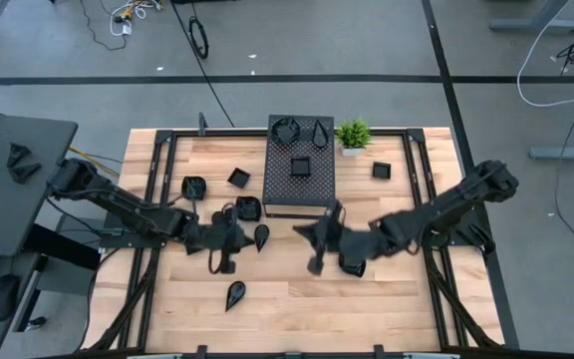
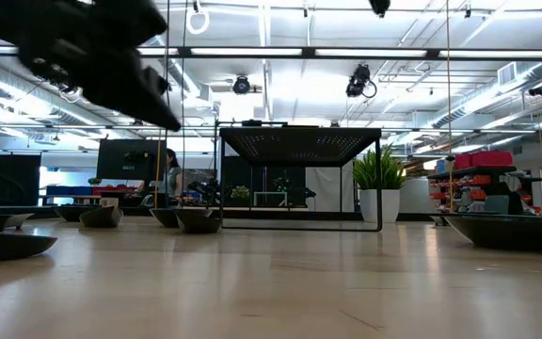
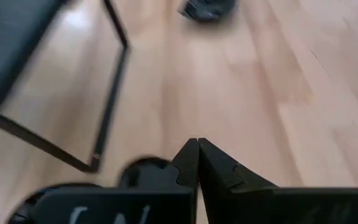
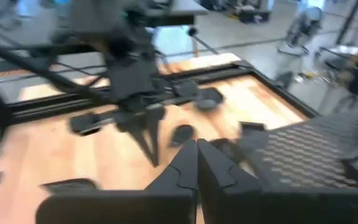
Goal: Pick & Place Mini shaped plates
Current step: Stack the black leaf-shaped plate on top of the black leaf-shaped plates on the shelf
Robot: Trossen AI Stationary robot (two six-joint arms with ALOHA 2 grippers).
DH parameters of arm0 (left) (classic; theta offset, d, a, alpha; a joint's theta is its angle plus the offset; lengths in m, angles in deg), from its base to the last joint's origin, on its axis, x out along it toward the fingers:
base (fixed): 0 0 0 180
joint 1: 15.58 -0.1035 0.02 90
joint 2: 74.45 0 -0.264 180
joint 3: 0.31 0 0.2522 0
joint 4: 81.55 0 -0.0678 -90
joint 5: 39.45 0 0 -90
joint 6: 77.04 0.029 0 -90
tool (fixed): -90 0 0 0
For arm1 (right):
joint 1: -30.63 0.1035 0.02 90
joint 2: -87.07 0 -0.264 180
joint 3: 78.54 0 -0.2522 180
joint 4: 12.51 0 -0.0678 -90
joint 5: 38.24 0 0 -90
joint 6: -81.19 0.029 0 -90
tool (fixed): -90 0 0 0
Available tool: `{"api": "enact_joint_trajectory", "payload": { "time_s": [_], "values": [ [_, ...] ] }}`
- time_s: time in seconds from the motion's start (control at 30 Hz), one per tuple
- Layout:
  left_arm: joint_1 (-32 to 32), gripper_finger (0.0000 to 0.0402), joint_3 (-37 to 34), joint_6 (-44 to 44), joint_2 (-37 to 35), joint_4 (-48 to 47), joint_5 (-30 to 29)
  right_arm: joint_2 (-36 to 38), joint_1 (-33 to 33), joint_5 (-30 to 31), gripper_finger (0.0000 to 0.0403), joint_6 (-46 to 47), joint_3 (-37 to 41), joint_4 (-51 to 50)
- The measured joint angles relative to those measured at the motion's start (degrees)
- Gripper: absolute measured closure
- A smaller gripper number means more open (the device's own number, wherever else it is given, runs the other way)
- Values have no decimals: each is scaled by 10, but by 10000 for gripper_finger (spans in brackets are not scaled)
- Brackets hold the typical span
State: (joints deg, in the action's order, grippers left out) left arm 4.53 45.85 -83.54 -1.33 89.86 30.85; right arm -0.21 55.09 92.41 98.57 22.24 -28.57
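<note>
Pressed together and empty, the left gripper (image 3: 197, 152) hangs above bare wood just in front of the perforated box (image 1: 300, 167), with a teardrop plate (image 1: 262, 236) just beside it toward the table's middle, its point aimed at the front edge. Another teardrop plate (image 1: 235, 294) lies farther toward the front. Across the gap, the right gripper (image 1: 317, 239), also clamped on nothing, faces it. My judgement: the left arm is nearer that plate, and its long axis runs front to back.
</note>
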Motion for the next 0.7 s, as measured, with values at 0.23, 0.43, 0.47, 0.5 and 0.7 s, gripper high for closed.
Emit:
{"api": "enact_joint_trajectory", "payload": {
  "time_s": [0.23,0.43,0.47,0.5,0.7],
  "values": [
    [60,390,32,-18,-4,-178,-4,-56,47,74,401,-3,0,28],
    [43,376,33,-33,-4,-273,-21,-91,54,82,401,-1,0,25],
    [31,367,33,-34,-4,-280,-21,-93,56,82,401,2,0,23],
    [18,356,33,-33,-4,-283,-24,-94,58,82,401,3,0,23],
    [-73,270,33,53,-4,-251,-30,-96,56,85,401,6,0,23]
  ]
}}
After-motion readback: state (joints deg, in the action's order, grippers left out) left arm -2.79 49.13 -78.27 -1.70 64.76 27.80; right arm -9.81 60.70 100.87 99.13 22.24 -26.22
